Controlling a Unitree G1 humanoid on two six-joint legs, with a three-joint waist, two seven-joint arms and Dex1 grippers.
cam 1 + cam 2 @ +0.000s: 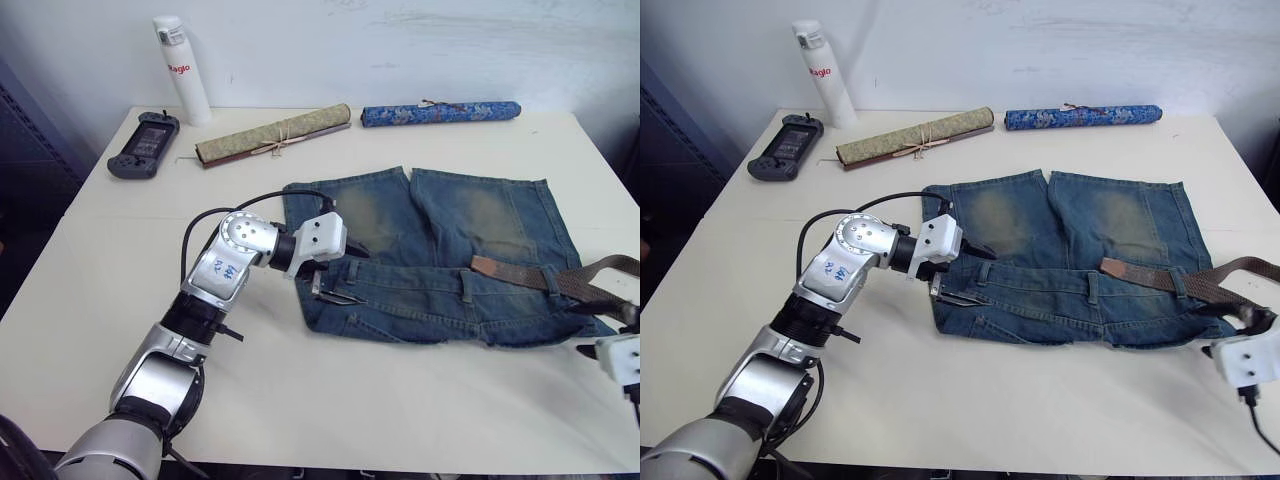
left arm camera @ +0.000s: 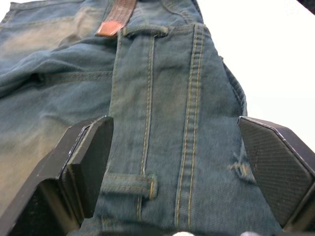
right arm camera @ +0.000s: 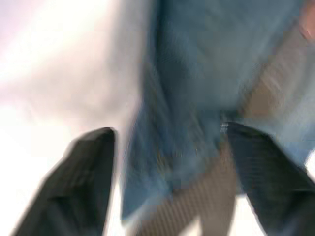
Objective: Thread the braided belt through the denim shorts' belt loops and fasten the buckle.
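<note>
We see the faded blue denim shorts (image 1: 440, 260) lying flat on the white table (image 1: 330, 400), waistband toward the robot and legs pointing away. The dark brown braided belt (image 1: 560, 280) lies along the waistband's right part: its tapered tip (image 1: 487, 265) rests near the middle of the waistband, and the strap runs on past the shorts' right edge. We cannot make out the buckle.

The left gripper (image 1: 338, 282) sits at the waistband's left end, its two black fingers (image 2: 91, 162) spread wide with the denim and a belt loop (image 2: 129, 184) between them, gripping nothing. The right gripper (image 3: 167, 191) hangs just off the shorts' right corner, fingers apart and holding nothing, with cloth and belt blurred between them.

Along the table's far edge lie a black handheld controller (image 1: 144, 144), a white bottle (image 1: 182, 70), a tan rolled mat (image 1: 272, 134) and a blue patterned roll (image 1: 440, 113).
</note>
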